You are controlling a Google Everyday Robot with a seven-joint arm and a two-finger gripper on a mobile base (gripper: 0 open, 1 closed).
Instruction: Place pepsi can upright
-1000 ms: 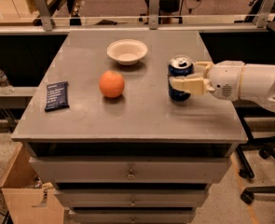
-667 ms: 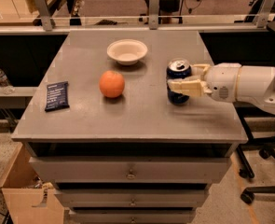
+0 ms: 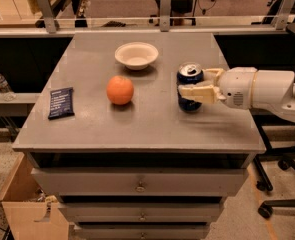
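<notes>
**While the gripper (image 3: 196,82) lets go of it, the pepsi can (image 3: 189,101) stands upright right of centre**

Where the grey table (image 3: 137,129) runs toward its right edge, the pepsi can stands with its silver top facing up, the pull tab and the dark opening plain to see. Its body is dark blue and mostly in shadow. A pale finger crosses the middle of its near face, so little of the logo can be read. Its base sits at the tabletop over a small shadow; whether it bears its full weight there cannot be told.

The gripper reaches in from the right of the frame on a thick white arm (image 3: 267,89). Its two cream fingers (image 3: 199,93) are opening around the can: one lies across the near side, the other runs along the far side by the rim. The can sits between them at their tips, with the wrist just to its right.

Left of the can, well apart from it, an orange (image 3: 120,90) rests near the middle of the table. A white bowl (image 3: 136,55) sits above and between the two, toward the far edge. A dark blue snack-bar wrapper (image 3: 61,102) lies flat near the left edge.
</notes>
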